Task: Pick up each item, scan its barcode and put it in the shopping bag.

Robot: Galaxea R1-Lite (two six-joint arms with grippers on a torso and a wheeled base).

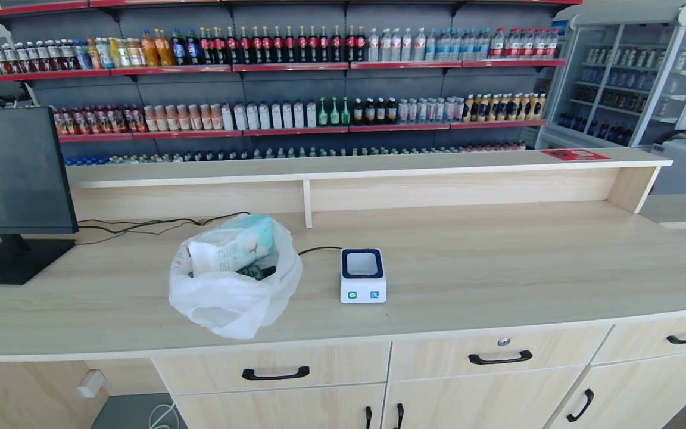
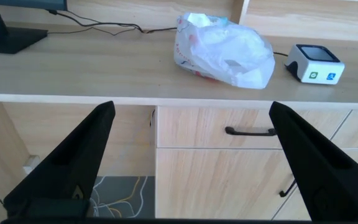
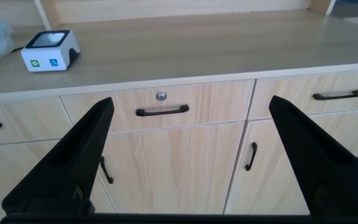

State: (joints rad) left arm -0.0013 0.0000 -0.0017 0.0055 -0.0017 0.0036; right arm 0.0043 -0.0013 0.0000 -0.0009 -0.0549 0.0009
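Left claw spread empty, right claw likewise, shopping bag well beyond on counter, beside scanner

Left gripper and right gripper both gape wide, gripping nothing

The wooden counter carries a monitor, a filled shopping bag and a scanner.

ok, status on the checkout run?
Left gripper and right gripper open, empty. Shopping bag on counter beside scanner, items inside. Nothing in the way.
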